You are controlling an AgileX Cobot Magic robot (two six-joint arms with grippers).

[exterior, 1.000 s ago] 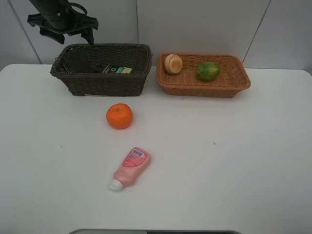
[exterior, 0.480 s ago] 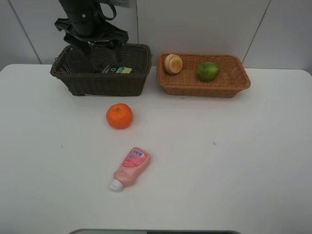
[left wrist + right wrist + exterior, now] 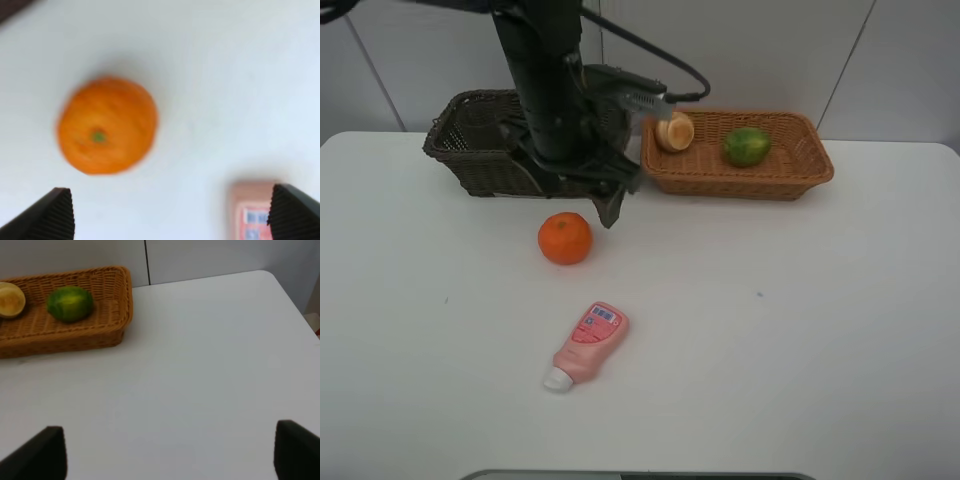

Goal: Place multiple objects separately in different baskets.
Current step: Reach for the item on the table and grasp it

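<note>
Left wrist view: fingers?
— I log my left fingers (image 3: 50, 217) spread wide and empty, above the orange (image 3: 106, 125) on the table (image 3: 225, 75); the pink squeeze tube (image 3: 252, 212) lies near it.
— Right side?
— Right fingers (image 3: 45, 452) wide apart, holding nothing. Green fruit (image 3: 70, 303) and peach-like fruit (image 3: 11, 300) lie in the tan wicker basket (image 3: 75, 337).

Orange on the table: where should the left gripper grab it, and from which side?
Grip the orange across its widest middle, from straight above. It is round, stem end up, apart from the pink tube, and the left gripper is open.
</note>
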